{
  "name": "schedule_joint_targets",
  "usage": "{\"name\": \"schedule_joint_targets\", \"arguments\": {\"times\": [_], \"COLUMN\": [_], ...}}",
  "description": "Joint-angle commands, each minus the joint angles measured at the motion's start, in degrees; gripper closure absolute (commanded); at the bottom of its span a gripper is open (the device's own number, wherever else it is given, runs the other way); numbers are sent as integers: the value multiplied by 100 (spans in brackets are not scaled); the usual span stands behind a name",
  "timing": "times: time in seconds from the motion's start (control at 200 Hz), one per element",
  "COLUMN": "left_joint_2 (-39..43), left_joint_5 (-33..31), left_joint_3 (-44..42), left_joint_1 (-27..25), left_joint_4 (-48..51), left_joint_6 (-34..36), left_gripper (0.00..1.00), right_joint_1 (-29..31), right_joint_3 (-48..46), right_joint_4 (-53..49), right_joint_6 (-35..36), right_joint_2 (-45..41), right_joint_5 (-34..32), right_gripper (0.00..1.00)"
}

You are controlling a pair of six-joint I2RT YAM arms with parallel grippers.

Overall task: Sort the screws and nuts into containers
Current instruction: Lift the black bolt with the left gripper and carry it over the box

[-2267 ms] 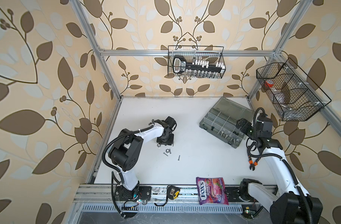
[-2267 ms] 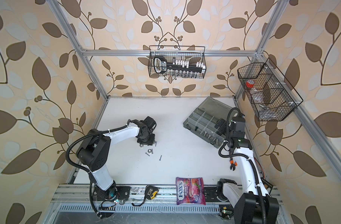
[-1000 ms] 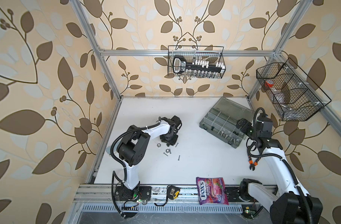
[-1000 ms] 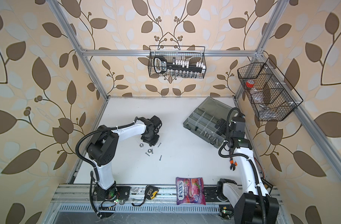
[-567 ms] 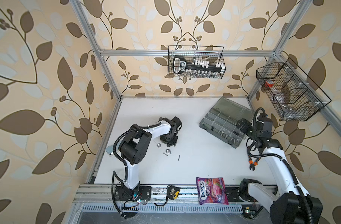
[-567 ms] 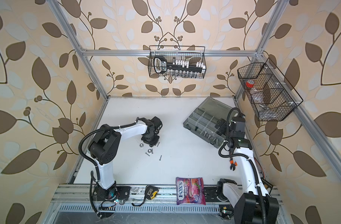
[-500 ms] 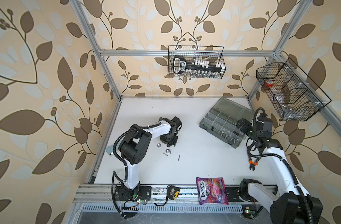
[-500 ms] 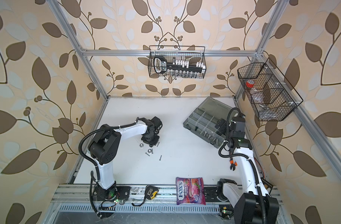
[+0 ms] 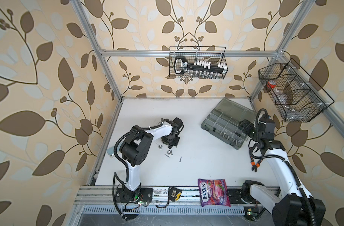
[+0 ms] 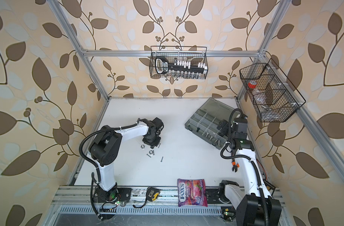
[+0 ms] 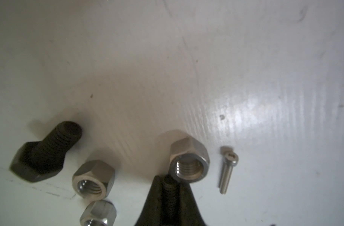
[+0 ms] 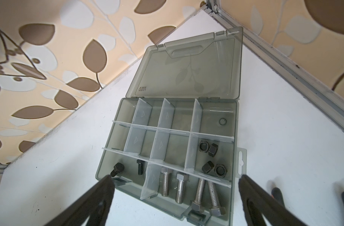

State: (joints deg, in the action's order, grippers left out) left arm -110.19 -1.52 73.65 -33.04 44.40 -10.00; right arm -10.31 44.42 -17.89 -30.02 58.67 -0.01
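Showing coarse threads, a black screw (image 11: pixel 169 188) fills the left gripper (image 11: pixel 169 181).

A: Arms, build?
B: Left arm (image 9: pixel 159 131), right arm (image 9: pixel 284 176) alike: white links, black joints, black ribbed cable (image 9: pixel 117 145) tied alongside with white ties.
A: Right gripper (image 9: pixel 243 125)?
B: Black all over; fingers (image 12: pixel 85 205) long, tapered, matte.

Both top views overlook the table (image 9: pixel 196 156) (shared); wrist cameras close.
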Motion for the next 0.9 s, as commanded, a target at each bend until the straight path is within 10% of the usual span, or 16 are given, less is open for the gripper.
{"name": "schedule_joint_targets", "arguments": {"times": [0.0,0.405,0.895], "left_joint_2": [234,532,-1120], "left_joint_5": [74,303,1055], "left_joint_3": [100,1075,3701], "left_joint_1": [-26,-374,-959], "left_joint_4": [256,331,-1051], "left_joint_6": [-94,-189,-396], "left_gripper": [100,99,100], "right_joint_1": [-16,-15,-17], "right_joint_3": [-64,-35,-29], "right_joint_4": [-45,-4,-39], "right_joint_6": [-15,-65,-38], "right_joint_2": [-34,-10,-90], "right_joint_5": [-65,2,18], "right_gripper": [0,0,0]}}
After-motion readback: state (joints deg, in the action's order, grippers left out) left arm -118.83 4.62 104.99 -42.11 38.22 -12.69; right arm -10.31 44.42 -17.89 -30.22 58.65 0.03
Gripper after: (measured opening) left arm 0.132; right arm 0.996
